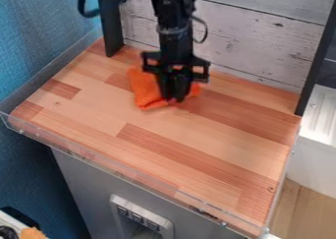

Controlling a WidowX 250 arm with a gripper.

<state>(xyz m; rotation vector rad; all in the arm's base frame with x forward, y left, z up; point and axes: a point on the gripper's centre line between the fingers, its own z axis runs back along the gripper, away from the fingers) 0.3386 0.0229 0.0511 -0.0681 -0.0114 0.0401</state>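
The black gripper (174,96) hangs down over the back of the wooden work surface, left of its middle. Directly beneath and behind it lies a crumpled orange cloth (146,91), which spreads mostly to the left of the gripper in the picture, with a small part showing on the right. The fingertips are at the cloth's front edge; whether they pinch it cannot be made out. The arm hides the cloth's middle.
A clear low rim (118,173) runs along the front of the wooden surface (197,149). Behind stands a whitewashed plank wall (256,41) between two black posts, the left one (110,21) close to the arm. A blue partition is at the left.
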